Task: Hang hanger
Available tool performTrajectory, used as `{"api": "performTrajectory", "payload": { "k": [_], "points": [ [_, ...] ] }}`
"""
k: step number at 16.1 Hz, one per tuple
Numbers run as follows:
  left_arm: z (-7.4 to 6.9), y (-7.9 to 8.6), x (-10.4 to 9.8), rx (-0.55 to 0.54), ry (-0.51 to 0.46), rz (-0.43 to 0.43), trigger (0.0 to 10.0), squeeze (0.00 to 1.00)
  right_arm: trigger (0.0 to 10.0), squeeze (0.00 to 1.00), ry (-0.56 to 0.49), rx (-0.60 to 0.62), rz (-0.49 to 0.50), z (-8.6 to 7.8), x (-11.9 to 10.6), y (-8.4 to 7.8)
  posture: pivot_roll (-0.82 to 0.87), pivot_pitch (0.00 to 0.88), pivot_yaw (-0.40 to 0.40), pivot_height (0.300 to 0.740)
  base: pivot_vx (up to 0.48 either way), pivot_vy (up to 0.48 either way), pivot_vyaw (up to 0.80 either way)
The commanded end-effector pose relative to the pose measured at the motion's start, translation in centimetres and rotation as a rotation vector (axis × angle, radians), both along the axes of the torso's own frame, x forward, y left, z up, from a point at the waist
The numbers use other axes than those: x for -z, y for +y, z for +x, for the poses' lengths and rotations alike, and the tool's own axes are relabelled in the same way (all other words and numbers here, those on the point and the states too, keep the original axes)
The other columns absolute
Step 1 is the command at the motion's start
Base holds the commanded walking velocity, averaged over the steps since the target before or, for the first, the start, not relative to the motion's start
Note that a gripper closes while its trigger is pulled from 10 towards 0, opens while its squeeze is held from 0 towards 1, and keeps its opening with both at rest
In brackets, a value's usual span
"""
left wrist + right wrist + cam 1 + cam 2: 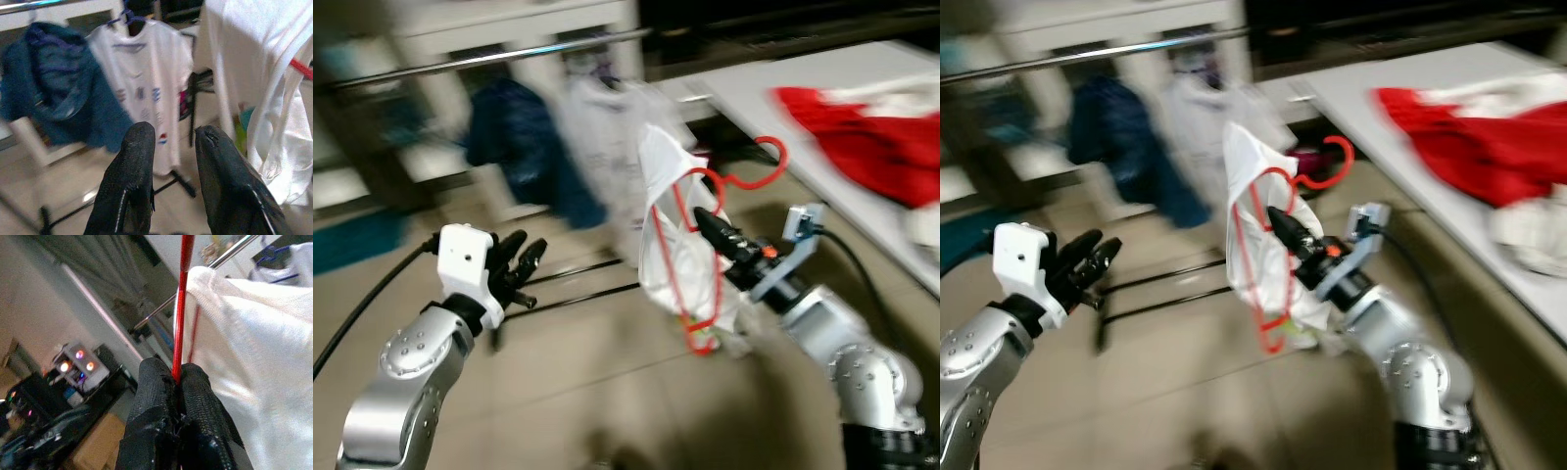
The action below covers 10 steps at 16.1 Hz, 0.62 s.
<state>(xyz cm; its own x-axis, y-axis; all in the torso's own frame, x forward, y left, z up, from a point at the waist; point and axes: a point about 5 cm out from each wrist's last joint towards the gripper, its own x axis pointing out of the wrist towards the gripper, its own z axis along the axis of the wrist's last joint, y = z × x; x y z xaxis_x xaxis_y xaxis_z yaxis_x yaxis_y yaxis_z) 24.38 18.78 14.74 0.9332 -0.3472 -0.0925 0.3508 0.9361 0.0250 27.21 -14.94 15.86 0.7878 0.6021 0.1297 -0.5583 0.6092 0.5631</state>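
Note:
A red wire hanger [705, 196] carries a white garment [671, 245], and my right gripper [707, 223] is shut on the hanger's wire, holding it up in front of me. In the right wrist view the red wire [182, 308] runs up from between the pinched fingers [156, 396], with the white cloth [254, 357] beside it. The hanger's hook [766, 162] points toward the white table. My left gripper [524, 262] is raised at the left, open and holding nothing. Behind stands a clothes rail [489, 61] with a dark blue garment [514, 127] and a white printed T-shirt [146, 83] hanging from it.
A white table [822, 117] at the right bears a red garment [871, 137]. The rack's black floor bars [578, 284] lie on the tiled floor between my arms. White cabinets [519, 24] stand behind the rail. The head views are blurred by motion.

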Motion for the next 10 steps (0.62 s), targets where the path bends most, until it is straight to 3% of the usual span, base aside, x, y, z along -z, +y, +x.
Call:
{"api": "performTrajectory", "payload": {
  "k": [1,3,5,7,9,10],
  "points": [
    [0.4,0.0,-0.3,0.007,-0.021,0.010,10.0,0.00,10.0,0.00,-0.076,-0.012,-0.001,0.3,-1.2,0.2,-0.09,0.000,0.135,0.740,0.000,0.000,0.77],
    [1.2,0.4,-1.4,0.012,-0.063,-0.016,10.0,0.00,10.0,0.00,-0.130,0.001,-0.007,1.1,-2.6,-0.2,-0.08,0.000,0.138,0.740,0.000,0.000,0.78],
    [1.3,0.8,-1.6,0.023,-0.070,0.065,10.0,0.00,10.0,0.00,-0.163,0.011,-0.082,2.0,-2.4,-0.8,-0.05,0.000,0.126,0.740,0.000,0.000,0.78],
    [1.3,1.4,-2.0,0.006,-0.079,0.085,10.0,0.00,10.0,0.00,-0.182,0.019,-0.116,2.8,-2.6,-1.2,-0.03,0.000,0.114,0.740,0.000,0.000,0.78],
    [1.4,1.7,-2.2,-0.021,-0.075,0.057,10.0,0.00,10.0,0.00,-0.175,0.033,-0.156,3.3,-2.6,-1.1,-0.03,0.000,0.107,0.740,0.000,0.000,0.78],
    [1.4,1.5,-2.0,-0.087,-0.055,-0.019,10.0,0.00,10.0,0.00,-0.145,0.074,-0.212,3.6,-2.0,-0.9,-0.02,0.000,0.100,0.740,0.000,0.000,0.78]
  ]
}}
